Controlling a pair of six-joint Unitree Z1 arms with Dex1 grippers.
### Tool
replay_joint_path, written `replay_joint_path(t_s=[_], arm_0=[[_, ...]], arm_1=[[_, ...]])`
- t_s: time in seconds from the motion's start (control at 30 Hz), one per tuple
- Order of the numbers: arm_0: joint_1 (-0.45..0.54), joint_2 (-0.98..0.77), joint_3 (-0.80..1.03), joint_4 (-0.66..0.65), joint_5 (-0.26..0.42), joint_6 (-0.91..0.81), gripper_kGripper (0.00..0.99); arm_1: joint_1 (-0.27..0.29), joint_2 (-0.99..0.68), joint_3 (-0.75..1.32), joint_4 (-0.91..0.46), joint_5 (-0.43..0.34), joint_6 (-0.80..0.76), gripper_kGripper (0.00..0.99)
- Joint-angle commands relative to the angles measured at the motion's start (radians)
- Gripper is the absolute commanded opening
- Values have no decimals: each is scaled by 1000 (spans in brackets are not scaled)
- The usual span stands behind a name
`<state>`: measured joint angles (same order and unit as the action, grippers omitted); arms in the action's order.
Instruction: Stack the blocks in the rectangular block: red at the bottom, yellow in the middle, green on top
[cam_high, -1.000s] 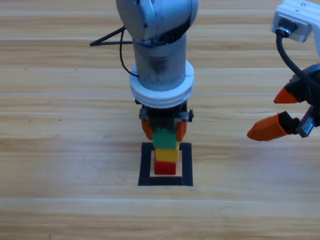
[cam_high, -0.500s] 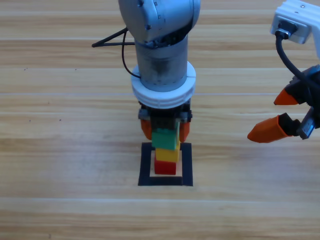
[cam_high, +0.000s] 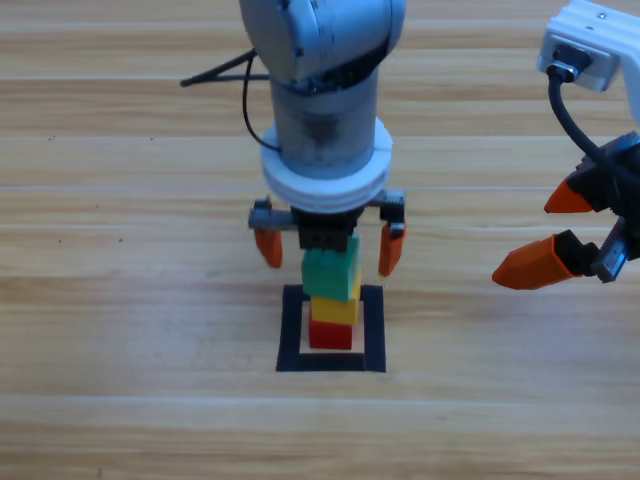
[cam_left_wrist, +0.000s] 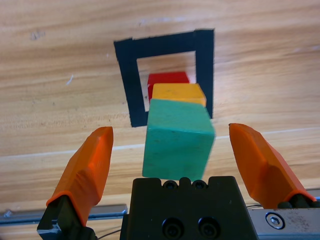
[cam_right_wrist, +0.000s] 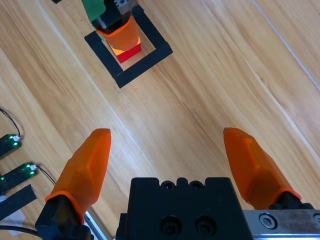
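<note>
The blocks stand as one stack inside the rectangular block (cam_high: 331, 329), a black tape outline on the wooden tabletop (cam_high: 130, 300): red (cam_high: 330, 334) at the bottom on the bare wood, yellow (cam_high: 334, 308) on it, green (cam_high: 332, 275) on top. In the left wrist view the green cube sits slightly turned against the yellow one beneath it, and the stack stands toward one side of the outline rather than at its centre.

The tabletop is pale planked wood with grain running across the high view. Open wood lies all round the tape outline, wide to the left and in front of it. A black cable (cam_high: 245, 95) hangs in a loop from the left arm.

The left arm comes straight down from the top edge over the stack. The left hand (cam_high: 328, 245) points downward with its two orange jaws spread wide, one on each side of the green cube and clear of it, gripping nothing.

The right hand (cam_high: 560, 230) waits at the right edge, well apart from the stack, jaws open and empty.
</note>
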<state>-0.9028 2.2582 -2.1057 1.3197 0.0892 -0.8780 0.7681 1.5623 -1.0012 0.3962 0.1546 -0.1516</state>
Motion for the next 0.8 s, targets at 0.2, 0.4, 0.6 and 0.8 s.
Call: replay_joint_path(t_s=[0.2,0.4,0.6,0.8], arm_0=[[-36,-482,52,21,185,24,990],[-38,-925,820,-517,181,215,990],[-38,-1103,1188,-772,156,312,990],[-38,-1143,1294,-827,144,323,990]], arm_1=[[28,2,13,16,-15,-11,990],[28,15,10,16,-17,-11,990],[33,16,10,16,-18,-13,990],[33,19,10,18,-23,-13,990]])
